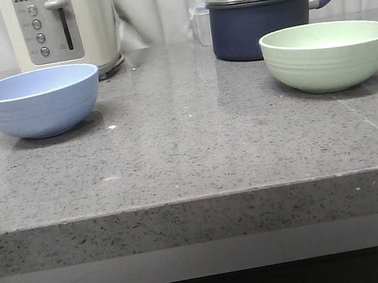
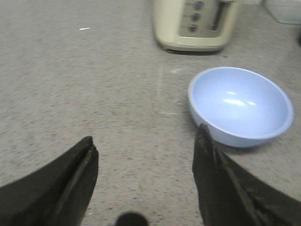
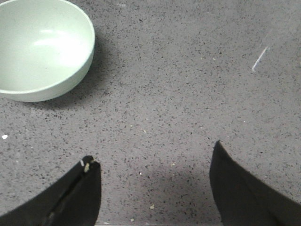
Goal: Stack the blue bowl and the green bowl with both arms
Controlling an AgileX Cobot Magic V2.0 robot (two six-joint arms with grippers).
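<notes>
The blue bowl (image 1: 37, 101) stands upright and empty on the left of the grey counter. The green bowl (image 1: 329, 53) stands upright and empty on the right. The two are far apart. Neither arm shows in the front view. In the left wrist view my left gripper (image 2: 146, 141) is open and empty above the bare counter, with the blue bowl (image 2: 240, 106) just beyond one fingertip. In the right wrist view my right gripper (image 3: 154, 151) is open and empty above the counter, with the green bowl (image 3: 40, 47) off to one side, apart from the fingers.
A cream toaster (image 1: 66, 27) stands behind the blue bowl and also shows in the left wrist view (image 2: 195, 23). A dark navy lidded saucepan (image 1: 262, 18) with a long handle stands behind the green bowl. The counter's front edge (image 1: 199, 198) runs across the front view.
</notes>
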